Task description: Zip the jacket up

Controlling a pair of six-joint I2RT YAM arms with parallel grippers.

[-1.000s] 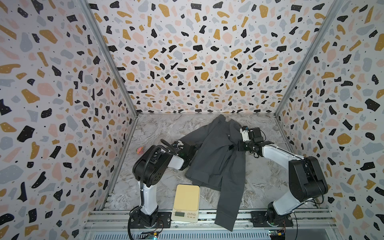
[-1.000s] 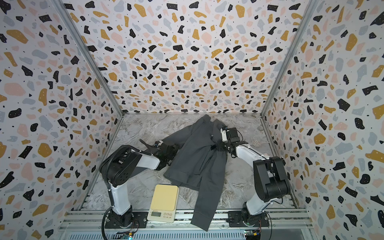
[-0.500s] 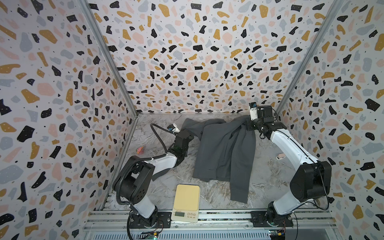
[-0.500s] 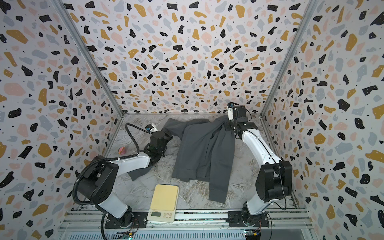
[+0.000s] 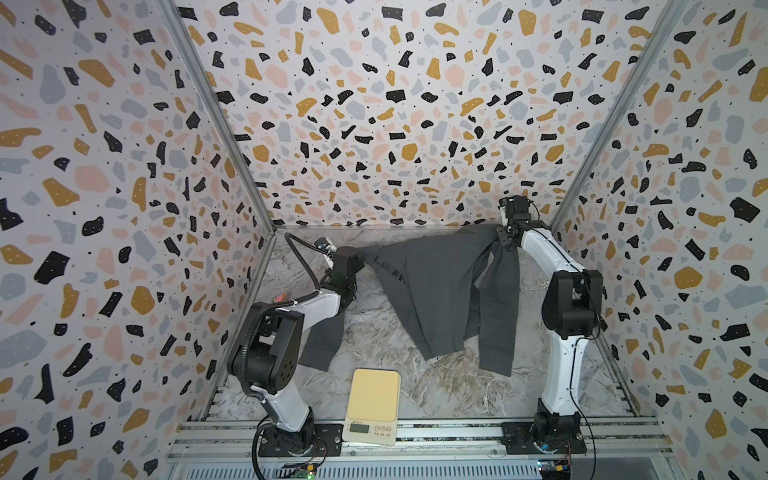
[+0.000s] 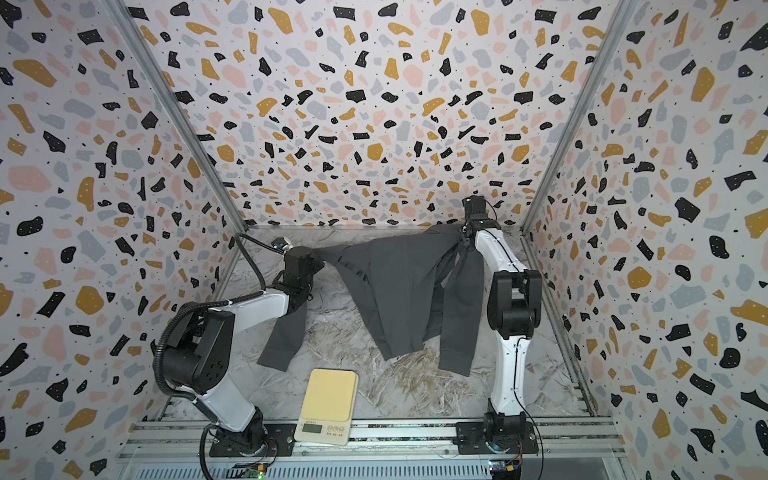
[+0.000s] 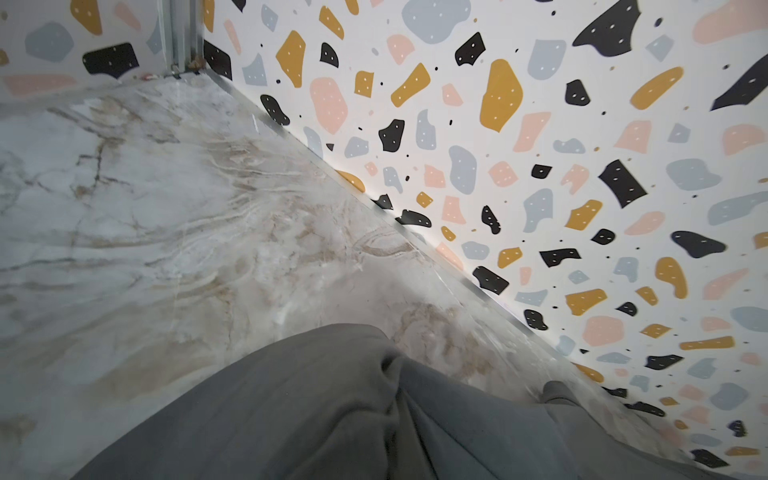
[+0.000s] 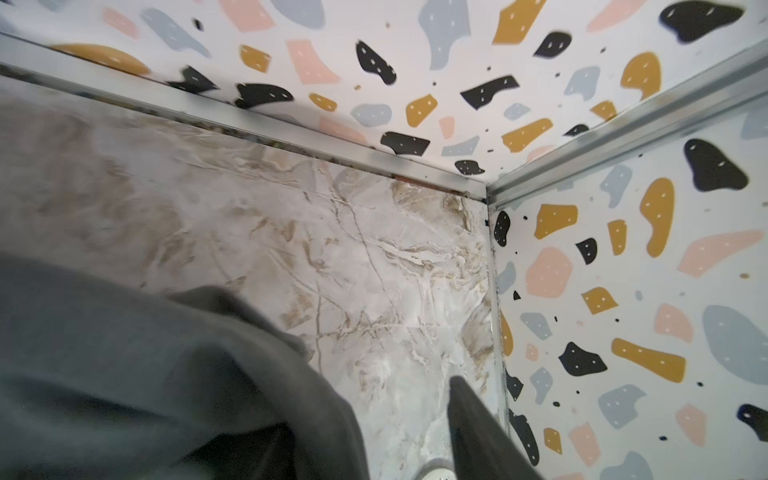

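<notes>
Noted left gripper (image 5: 358,255) clamped on jacket (image 5: 436,291) edge. Saw right gripper (image 5: 500,237) closed on the jacket in external views, fabric held between its jaws. Found jacket slung between both sets of jaws, body and sleeves hanging below them.

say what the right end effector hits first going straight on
Past the jacket bunched at it, the right end effector would probably meet the marble table near the back right corner; depth is unclear.
</notes>
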